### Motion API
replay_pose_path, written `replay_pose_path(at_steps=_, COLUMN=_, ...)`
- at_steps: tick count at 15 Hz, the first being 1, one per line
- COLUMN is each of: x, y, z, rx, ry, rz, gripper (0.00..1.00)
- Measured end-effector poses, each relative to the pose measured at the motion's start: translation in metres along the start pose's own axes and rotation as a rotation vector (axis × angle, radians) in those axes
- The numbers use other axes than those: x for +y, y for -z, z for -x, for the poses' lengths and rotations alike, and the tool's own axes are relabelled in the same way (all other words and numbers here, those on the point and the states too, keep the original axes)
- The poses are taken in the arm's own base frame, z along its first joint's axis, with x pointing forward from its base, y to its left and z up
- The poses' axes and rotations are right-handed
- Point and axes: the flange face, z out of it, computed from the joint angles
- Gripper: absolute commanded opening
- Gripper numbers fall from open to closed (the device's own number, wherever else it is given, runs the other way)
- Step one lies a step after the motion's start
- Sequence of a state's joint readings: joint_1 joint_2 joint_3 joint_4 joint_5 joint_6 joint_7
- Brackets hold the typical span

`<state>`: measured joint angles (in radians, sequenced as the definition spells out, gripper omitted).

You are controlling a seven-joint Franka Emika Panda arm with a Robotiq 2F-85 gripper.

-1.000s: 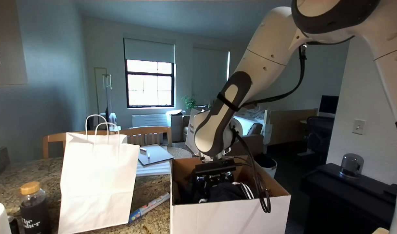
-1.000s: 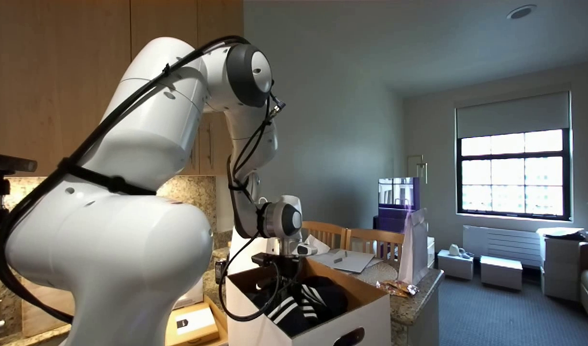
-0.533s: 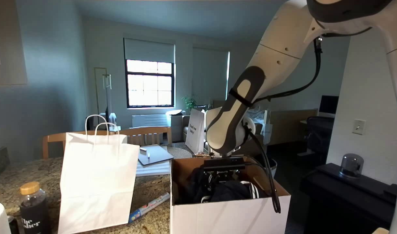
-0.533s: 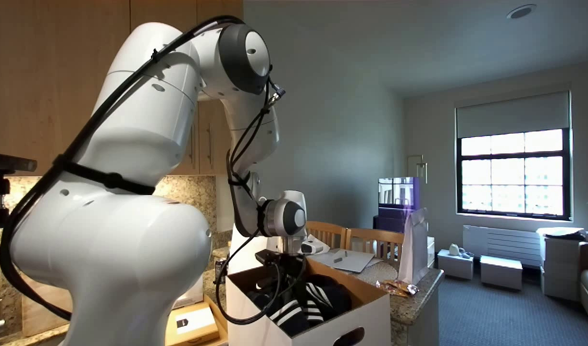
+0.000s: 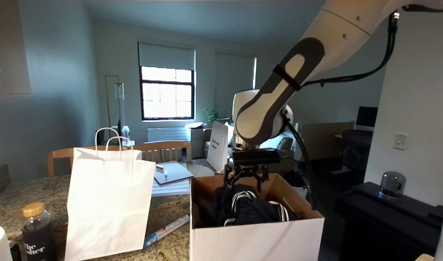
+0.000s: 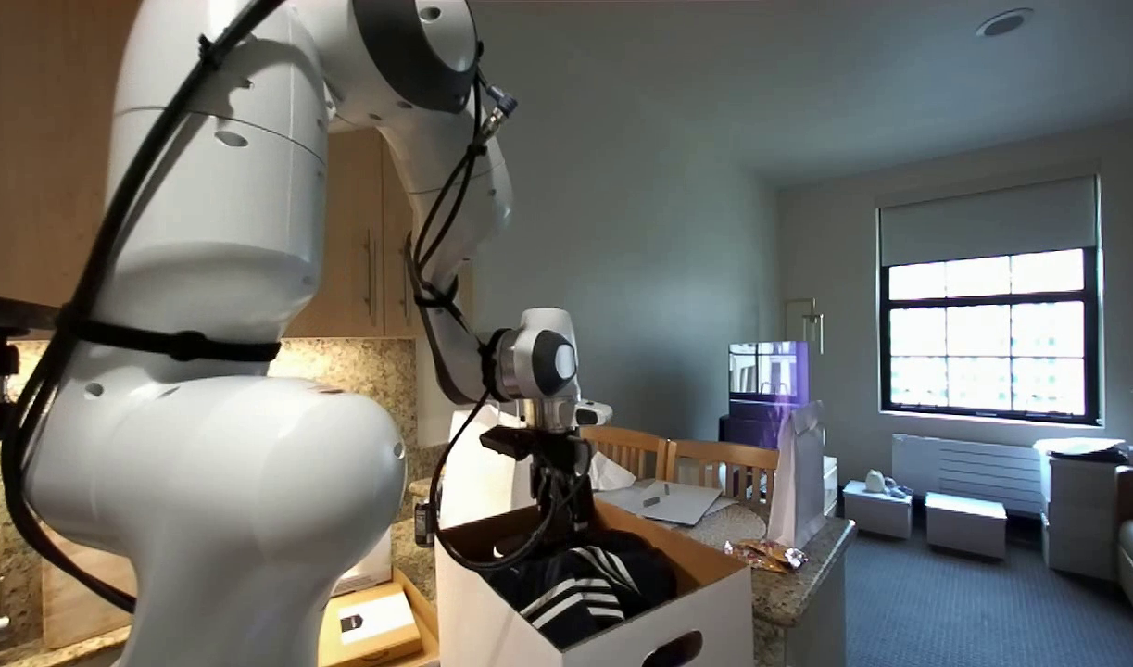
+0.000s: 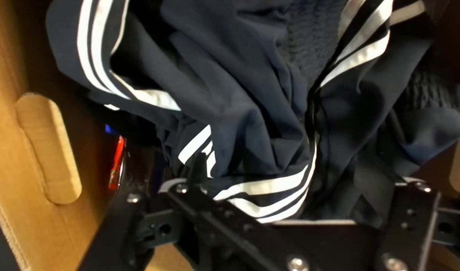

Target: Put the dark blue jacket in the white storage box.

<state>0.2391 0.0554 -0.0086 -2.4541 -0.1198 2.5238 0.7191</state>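
Fingers (image 5: 259, 181) parted, nothing pinched between them. Gripper (image 5: 243, 185) hangs tips-down at the mouth of the white storage box (image 5: 255, 243), uncovered, so entry is from above. Whether a tip brushes cloth, can't tell. Navy track jacket (image 7: 230, 94) lies heaped inside, under the tips; limp stuff, the walls should keep it from sprawling. Placement looks done, bar lifting clear. Further out, white paper shopping bag (image 5: 111, 203) upright on granite counter (image 5: 170, 250), apart from the box, leaving its mouth unobstructed.

Dark blue jacket (image 7: 222, 82): matt cloth, partly ribbed
White storage box (image 5: 257, 243): smooth cardboard
Bag (image 5: 111, 203), left of frame: matt paper
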Motion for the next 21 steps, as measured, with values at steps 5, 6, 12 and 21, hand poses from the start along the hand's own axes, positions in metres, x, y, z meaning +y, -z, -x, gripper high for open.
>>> replay_pose_path(at_steps=5, x=0.019, y=0.063, z=0.013, rx=0.013, ry=0.252, rz=0.016, gripper=1.00)
replay_pose_path(at_steps=6, x=0.021, y=0.074, z=0.017, rx=0.017, ry=0.310, rz=0.017, gripper=1.00)
replay_pose_path(at_steps=12, x=0.039, y=0.113, z=0.043, rx=0.074, ry=0.546, rz=0.003, gripper=1.00)
replay_pose_path(at_steps=21, x=0.025, y=0.120, z=0.069, rx=0.071, ry=0.600, rz=-0.052, gripper=1.00)
